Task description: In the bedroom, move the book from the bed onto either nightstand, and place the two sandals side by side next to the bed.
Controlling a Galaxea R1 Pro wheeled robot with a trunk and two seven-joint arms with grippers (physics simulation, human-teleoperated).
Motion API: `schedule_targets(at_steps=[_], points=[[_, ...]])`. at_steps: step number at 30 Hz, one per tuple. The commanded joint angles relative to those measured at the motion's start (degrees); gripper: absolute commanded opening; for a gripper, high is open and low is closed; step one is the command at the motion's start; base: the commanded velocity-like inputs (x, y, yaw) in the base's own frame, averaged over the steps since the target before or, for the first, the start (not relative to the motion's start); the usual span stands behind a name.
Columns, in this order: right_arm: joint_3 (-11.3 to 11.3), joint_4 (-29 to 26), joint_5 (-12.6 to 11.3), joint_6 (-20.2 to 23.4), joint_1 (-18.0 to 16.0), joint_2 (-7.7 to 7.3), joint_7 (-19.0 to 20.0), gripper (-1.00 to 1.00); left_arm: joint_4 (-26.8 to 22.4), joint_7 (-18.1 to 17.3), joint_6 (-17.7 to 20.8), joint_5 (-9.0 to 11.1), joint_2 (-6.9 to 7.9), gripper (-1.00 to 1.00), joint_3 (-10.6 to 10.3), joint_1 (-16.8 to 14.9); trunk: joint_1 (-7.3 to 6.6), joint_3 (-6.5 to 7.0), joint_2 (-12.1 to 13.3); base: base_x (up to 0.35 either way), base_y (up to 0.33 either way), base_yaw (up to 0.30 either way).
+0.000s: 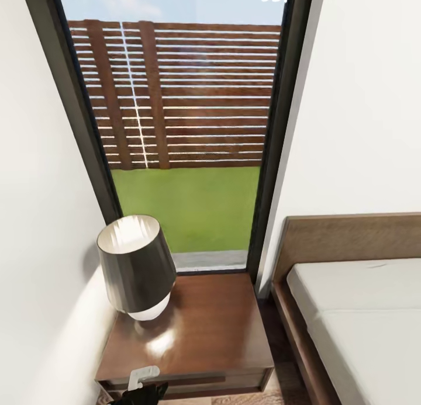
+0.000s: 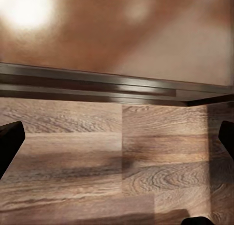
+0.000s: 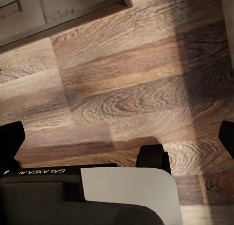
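The nightstand [image 1: 204, 329], dark reddish-brown and glossy, stands against the window wall, left of the bed [image 1: 362, 311]. The bed's off-white mattress is bare where it shows, with its brown headboard [image 1: 351, 238] behind. The book and the sandals are out of view. My left gripper [image 2: 117, 142] is open and empty, hovering over the floor just in front of the nightstand's front edge [image 2: 97, 84]. Part of my left arm [image 1: 143, 384] pokes in at the nightstand's front. My right gripper [image 3: 117, 137] is open over bare floor planks, holding nothing.
A lamp [image 1: 135, 267] with a dark shade takes up the nightstand's left half; its right half is bare. A tall window [image 1: 181, 130] shows a lawn and a slatted fence. A white wall [image 1: 35, 247] lies close on the left. A narrow strip of floor [image 1: 286, 381] separates nightstand and bed.
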Motion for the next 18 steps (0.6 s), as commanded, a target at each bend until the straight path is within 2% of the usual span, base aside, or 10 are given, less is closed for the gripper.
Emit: schedule_targets(at_steps=[1,18], points=[[0.4,0.16,-0.61,0.06,-0.08,0.0,0.35,1.0,0.08,-0.21,-0.18,0.51,0.01,1.0,-0.48,-0.04,-0.23,0.13,0.38,0.0,0.0,0.0],[0.4,0.16,-0.61,0.06,-0.08,0.0,0.35,1.0,0.08,-0.21,-0.11,0.51,-0.08,1.0,-0.5,-0.04,-3.96,3.18,7.2,0.0,0.0,0.0]])
